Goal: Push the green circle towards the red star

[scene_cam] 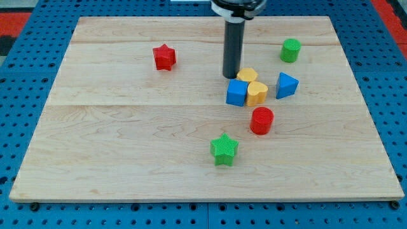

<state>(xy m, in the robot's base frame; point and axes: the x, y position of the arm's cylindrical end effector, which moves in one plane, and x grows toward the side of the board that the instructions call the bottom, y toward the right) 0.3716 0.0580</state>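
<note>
My tip (pixel 230 76) carries no pincer. Green cylindrical circle block (pixel 290 49) near wooden board's (pixel 127 159) top edge; red star block (pixel 164 57) at its nine o'clock, well apart.

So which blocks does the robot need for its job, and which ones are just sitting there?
Needed for the job:
green circle
red star
my tip, just left of the yellow blocks, far from the green circle

Just lying about:
yellow hexagon
yellow heart
blue cube
blue triangle
red cylinder
green star
</note>
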